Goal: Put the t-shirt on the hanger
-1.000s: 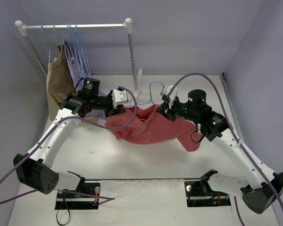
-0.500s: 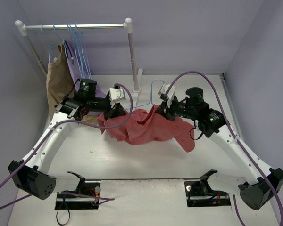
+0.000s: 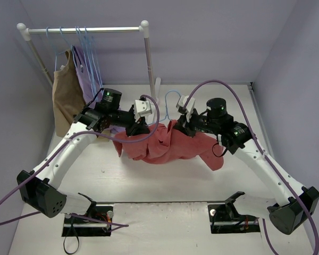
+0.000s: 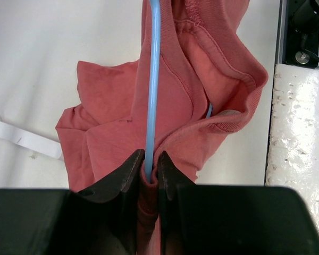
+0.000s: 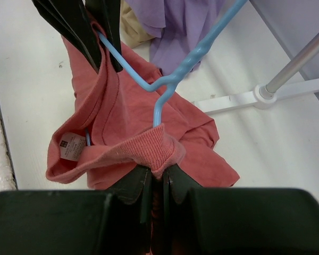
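The salmon-red t-shirt (image 3: 165, 144) hangs bunched between my two grippers above the table. The light-blue hanger (image 3: 170, 99) is partly threaded into it, with its hook sticking up behind the cloth. My left gripper (image 3: 140, 126) is shut on the hanger's arm (image 4: 154, 79) together with a fold of the t-shirt (image 4: 111, 117); its jaws (image 4: 151, 164) pinch both. My right gripper (image 3: 179, 123) is shut on the ribbed collar of the t-shirt (image 5: 133, 101), just below the hanger's neck (image 5: 175, 79). The right gripper (image 5: 158, 178) shows no gap. The far hanger arm is hidden in cloth.
A clothes rack (image 3: 85, 30) stands at the back left with a tan garment (image 3: 64, 101), a lilac garment (image 3: 85, 74) and several spare blue hangers (image 3: 87, 48). Its white foot (image 3: 157, 90) lies just behind the grippers, also in the right wrist view (image 5: 266, 95).
My left gripper has swung back to the right, closer to the right gripper, and the t-shirt bunches more between them. The right gripper has stayed in place.
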`<state>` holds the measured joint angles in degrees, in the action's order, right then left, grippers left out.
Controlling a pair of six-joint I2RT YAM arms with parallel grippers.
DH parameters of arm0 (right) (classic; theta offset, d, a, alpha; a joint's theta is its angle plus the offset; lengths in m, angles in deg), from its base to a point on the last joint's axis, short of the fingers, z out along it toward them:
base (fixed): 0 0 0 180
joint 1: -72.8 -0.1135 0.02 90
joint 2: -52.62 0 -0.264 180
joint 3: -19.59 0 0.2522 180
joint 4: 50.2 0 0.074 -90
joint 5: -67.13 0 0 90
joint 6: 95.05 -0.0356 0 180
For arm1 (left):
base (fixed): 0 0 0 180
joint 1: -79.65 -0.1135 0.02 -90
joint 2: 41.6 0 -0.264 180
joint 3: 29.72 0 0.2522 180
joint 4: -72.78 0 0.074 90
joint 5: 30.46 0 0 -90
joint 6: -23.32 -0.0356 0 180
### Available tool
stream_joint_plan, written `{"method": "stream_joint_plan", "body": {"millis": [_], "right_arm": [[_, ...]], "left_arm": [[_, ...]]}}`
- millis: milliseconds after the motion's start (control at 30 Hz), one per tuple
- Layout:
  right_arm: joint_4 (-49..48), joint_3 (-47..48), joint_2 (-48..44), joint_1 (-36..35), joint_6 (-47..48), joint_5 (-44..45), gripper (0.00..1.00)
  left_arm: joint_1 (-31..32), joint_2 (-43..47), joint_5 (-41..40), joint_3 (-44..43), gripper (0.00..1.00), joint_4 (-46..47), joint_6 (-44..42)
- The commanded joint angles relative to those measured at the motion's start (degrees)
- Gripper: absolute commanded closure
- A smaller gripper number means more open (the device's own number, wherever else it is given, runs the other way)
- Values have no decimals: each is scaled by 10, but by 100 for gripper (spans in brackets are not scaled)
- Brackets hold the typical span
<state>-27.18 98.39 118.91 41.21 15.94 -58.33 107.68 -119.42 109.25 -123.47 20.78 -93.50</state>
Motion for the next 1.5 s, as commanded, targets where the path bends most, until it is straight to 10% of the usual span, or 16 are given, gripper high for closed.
{"method": "stream_joint_plan", "body": {"millis": [0, 233, 867, 1467], "right_arm": [[-55, 30, -4, -2, -3, -12, 100], [-54, 22, -16, -1, 8, 20, 94], [-35, -11, -78, 11, -5, 209, 37], [-32, 108, -158, 11, -45, 353, 30]], "left_arm": [[8, 4, 28, -37, 89, 23, 11], [20, 4, -14, -26, 100, 20, 10], [16, 134, -237, 12, 100, 106, 84], [11, 25, -368, -491, 100, 70, 177]]}}
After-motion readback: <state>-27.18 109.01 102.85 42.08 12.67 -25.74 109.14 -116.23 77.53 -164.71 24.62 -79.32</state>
